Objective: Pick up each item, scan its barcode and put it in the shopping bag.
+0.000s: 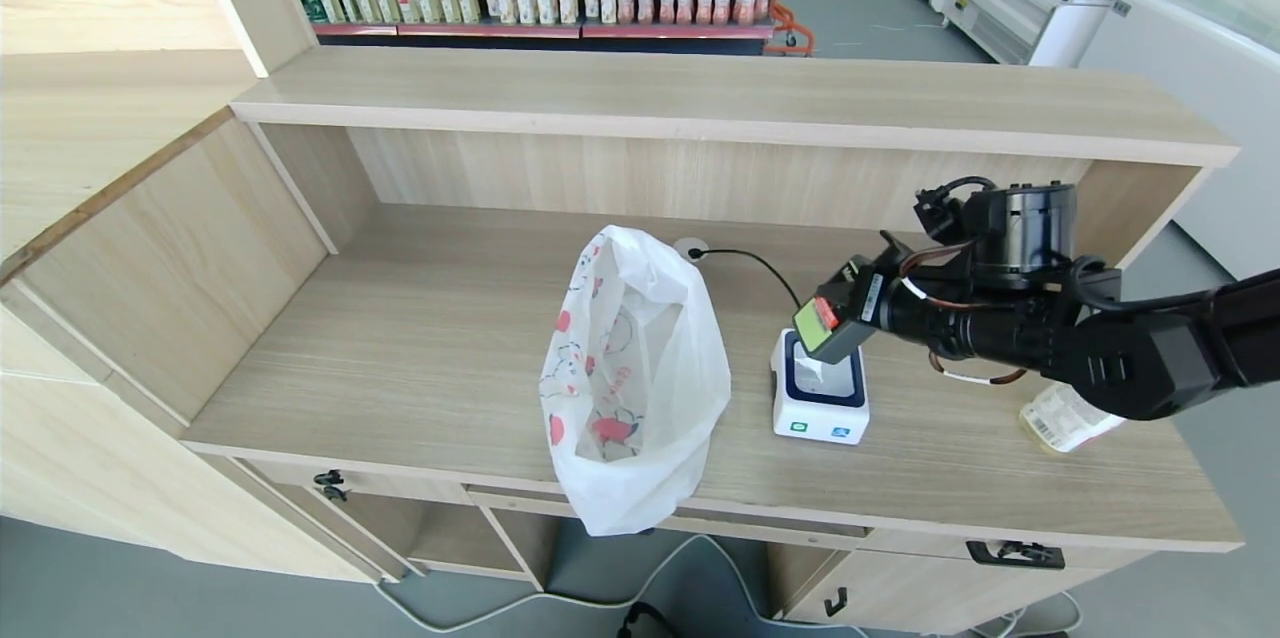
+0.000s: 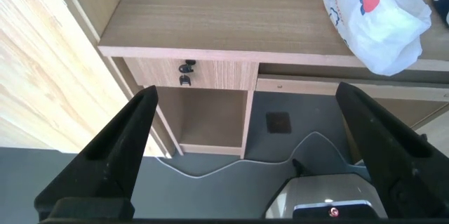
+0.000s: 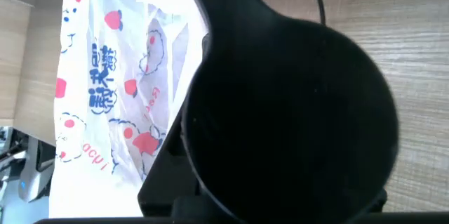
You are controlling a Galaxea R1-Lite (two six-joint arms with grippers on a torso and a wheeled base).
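Note:
My right gripper point(image 1: 848, 306) hangs just above the white scanner point(image 1: 820, 400), shut on a small green pack with a red end point(image 1: 820, 326). The white shopping bag point(image 1: 632, 373) with red prints stands open to the left of the scanner, its lower end hanging over the counter's front edge; the bag point(image 3: 116, 90) also shows in the right wrist view beside a dark round shape. A pale bottle point(image 1: 1062, 418) lies on the counter at the right, partly behind my right arm. My left gripper point(image 2: 249, 97) is open and holds nothing, above counter height in front of the counter.
A black cable point(image 1: 760, 263) runs from a round grommet point(image 1: 690, 248) to the scanner. A raised ledge point(image 1: 720, 98) closes the back of the counter and a wooden side wall point(image 1: 180, 258) its left. Open cabinet shelves point(image 2: 210, 122) sit below the front edge.

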